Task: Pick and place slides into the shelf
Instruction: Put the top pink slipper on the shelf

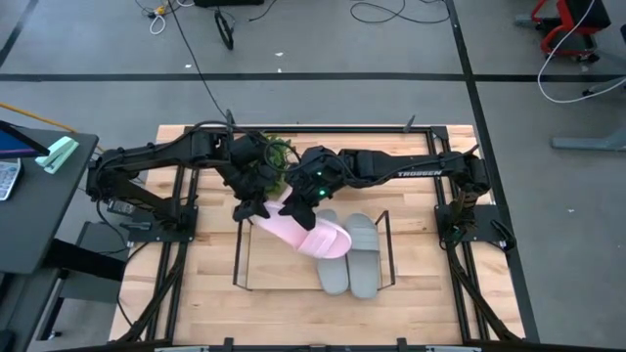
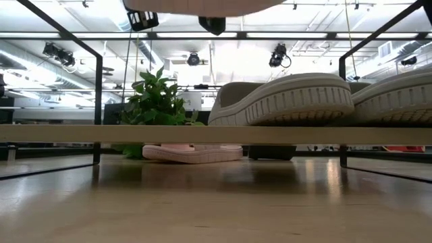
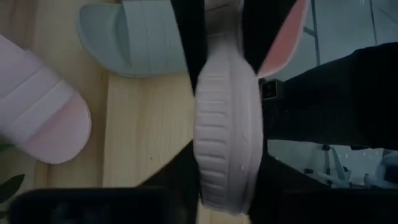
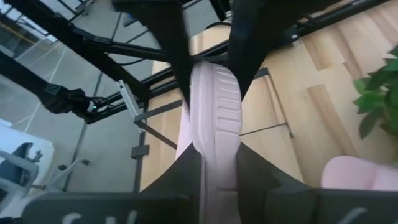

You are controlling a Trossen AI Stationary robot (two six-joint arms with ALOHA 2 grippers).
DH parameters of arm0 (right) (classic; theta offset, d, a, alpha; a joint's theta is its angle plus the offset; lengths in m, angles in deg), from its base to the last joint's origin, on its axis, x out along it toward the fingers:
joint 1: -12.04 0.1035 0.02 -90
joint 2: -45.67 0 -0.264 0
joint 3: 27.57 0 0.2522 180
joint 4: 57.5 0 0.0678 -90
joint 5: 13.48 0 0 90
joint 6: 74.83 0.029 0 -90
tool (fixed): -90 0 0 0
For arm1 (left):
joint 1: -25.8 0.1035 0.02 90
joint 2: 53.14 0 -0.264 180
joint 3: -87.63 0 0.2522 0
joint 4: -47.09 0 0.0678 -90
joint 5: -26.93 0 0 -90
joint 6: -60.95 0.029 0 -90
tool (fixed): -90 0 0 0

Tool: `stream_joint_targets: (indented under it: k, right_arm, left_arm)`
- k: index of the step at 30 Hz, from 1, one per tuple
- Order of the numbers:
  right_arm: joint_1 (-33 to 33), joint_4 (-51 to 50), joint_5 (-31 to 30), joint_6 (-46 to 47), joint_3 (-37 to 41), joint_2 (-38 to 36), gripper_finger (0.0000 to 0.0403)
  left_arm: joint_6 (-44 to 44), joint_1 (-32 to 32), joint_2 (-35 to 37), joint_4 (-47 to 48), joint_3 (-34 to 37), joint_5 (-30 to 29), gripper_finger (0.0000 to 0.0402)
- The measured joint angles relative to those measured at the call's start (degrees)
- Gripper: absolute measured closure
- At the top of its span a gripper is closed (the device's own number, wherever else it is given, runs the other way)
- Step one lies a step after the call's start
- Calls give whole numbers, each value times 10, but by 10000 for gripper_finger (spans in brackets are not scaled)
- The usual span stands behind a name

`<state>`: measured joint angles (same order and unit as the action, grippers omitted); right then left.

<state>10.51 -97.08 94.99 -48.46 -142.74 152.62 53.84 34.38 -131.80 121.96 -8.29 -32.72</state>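
Note:
A light pink slide (image 1: 305, 233) hangs in the air over the black wire shelf (image 1: 239, 256), slanting across its far left part. My left gripper (image 1: 250, 208) is shut on the slide's left end. My right gripper (image 1: 305, 207) is shut on it nearer its middle. Two grey-green slides (image 1: 349, 262) rest side by side, soles down, on the right part of the shelf. They also show in the low view (image 2: 290, 98). A second pink slide (image 2: 192, 152) lies sole down on the table beyond the shelf, by the plant. My left gripper pinches the pink slide's sole at its ribbed rim (image 3: 227, 124) between its two fingers, one on each face, at the slide's left end. The slide is lifted clear of shelf and table. My right gripper pinches the same slide's ribbed rim (image 4: 214, 106) between its two fingers, one on each face, nearer the slide's middle. The slide is lifted clear, and its underside shows at the top of the low view (image 2: 202, 5).
A green plant in a black pot (image 1: 276, 154) stands at the table's far side, just behind both grippers. The left half of the shelf (image 1: 274, 269) is bare. Black rails (image 1: 460, 244) frame the table.

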Motion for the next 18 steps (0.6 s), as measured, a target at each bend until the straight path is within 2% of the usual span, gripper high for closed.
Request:
stream_joint_targets:
  k: [4,8,12,18]
  right_arm:
    - [-1,-29,-22,-15,0,-6,335]
    - [-5,-59,-59,-20,0,-23,335]
    - [-6,-88,-144,-23,1,-56,338]
    - [6,-91,-240,-8,18,-119,338]
  left_arm:
    - [-14,14,7,1,0,-1,208]
    - [-30,33,20,3,0,-3,148]
    - [-52,53,39,-1,0,-19,122]
    - [-86,71,85,-6,1,-106,117]
